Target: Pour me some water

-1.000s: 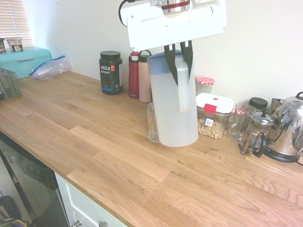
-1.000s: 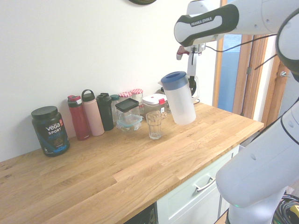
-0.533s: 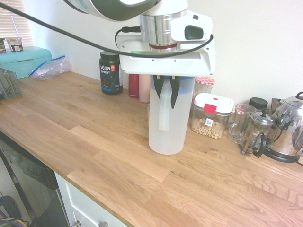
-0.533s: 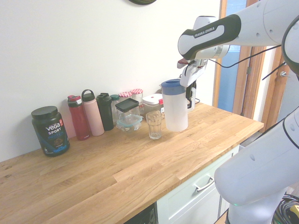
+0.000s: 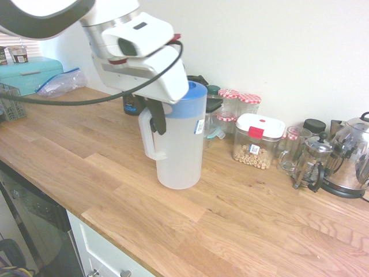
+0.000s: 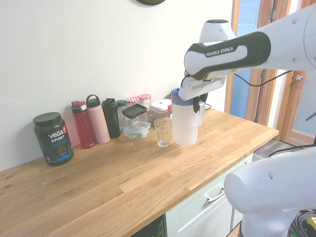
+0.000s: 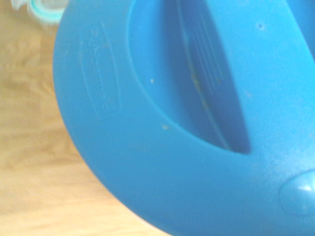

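blue-lidded pitcher (image 5: 181, 144): upright at the tabletop (image 5: 173, 231), near the clear glass (image 6: 163, 132)
hand (image 5: 154, 118): shut on the pitcher's handle (image 5: 149, 138)
arm (image 6: 232, 49): reaching over — wrist tilted beside the lid (image 5: 193, 95)

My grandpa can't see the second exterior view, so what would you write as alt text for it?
A robot's end effector grips the handle of a blue-lidded pitcher beside an empty glass on a wooden counter. Along the wall stand a black tub, bottles and food containers.
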